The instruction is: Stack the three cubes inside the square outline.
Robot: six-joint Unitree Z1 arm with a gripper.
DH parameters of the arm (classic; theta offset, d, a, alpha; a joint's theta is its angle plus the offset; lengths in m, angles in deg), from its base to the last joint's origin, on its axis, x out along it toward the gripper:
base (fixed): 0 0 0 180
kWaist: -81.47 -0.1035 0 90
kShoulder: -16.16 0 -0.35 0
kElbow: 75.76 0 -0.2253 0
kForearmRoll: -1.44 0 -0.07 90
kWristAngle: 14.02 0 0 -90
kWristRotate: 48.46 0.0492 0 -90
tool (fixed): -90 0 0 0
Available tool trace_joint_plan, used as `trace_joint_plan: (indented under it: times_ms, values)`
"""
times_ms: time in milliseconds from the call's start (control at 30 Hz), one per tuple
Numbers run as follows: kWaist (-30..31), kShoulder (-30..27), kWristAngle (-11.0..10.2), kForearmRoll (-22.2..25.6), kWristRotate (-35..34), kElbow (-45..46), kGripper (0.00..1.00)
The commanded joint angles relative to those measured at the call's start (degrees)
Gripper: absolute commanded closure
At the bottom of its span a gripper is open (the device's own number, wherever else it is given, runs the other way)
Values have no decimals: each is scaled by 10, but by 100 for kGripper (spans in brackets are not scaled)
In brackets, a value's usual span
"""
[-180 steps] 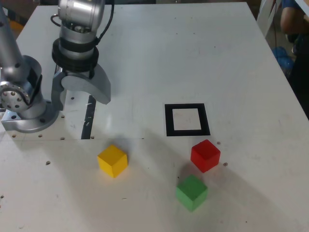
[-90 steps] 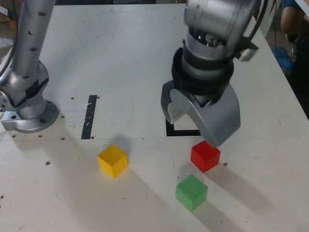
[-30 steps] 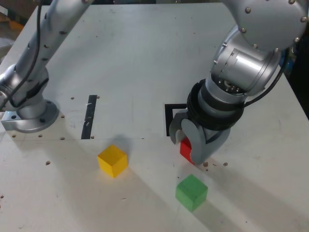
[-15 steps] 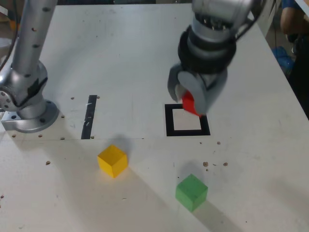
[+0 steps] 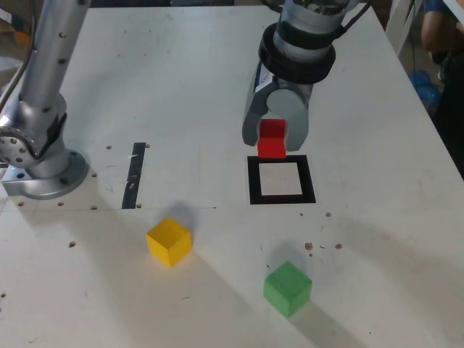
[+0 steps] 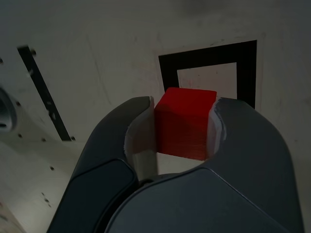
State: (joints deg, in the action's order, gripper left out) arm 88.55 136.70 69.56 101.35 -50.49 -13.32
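1. White, scuffed and dotted with small holes, the table (image 5: 217,87) fills both views; a person's sleeve (image 5: 442,29) shows at the exterior view's right edge.
2. Clamped on the red cube (image 5: 272,138), the claw (image 5: 273,138) has its jaws pressed flat on two opposite faces, as the wrist view confirms; the cube hangs clear of the table.
3. Just below and slightly in front of it lies the square outline (image 5: 281,197), its white middle bare; the cube sits over the frame's far edge, not yet centred.
4. Earlier the cube was on the table, nearer the camera than the frame, with the claw closing round it; now it is lifted and carried across to the frame's far side; I judge the first pick done and the first placement just ahead.
5. Farther out, the yellow cube (image 5: 169,241) and the green cube (image 5: 287,288) stay where they were, well apart from each other and from the frame; both remain to be stacked.
6. A narrow black strip (image 5: 133,176) lies beside the arm's base (image 5: 40,170).
7. No brand, label or writing can be read anywhere.
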Motion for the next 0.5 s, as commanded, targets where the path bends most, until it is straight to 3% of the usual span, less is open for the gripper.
trace_joint_plan:
  times_ms: [0,200,467]
  values:
    - [-2,5,7,-1,-5,0,81]
    - [-3,20,24,-21,-10,11,81]
    - [-12,27,27,-59,-7,36,81]
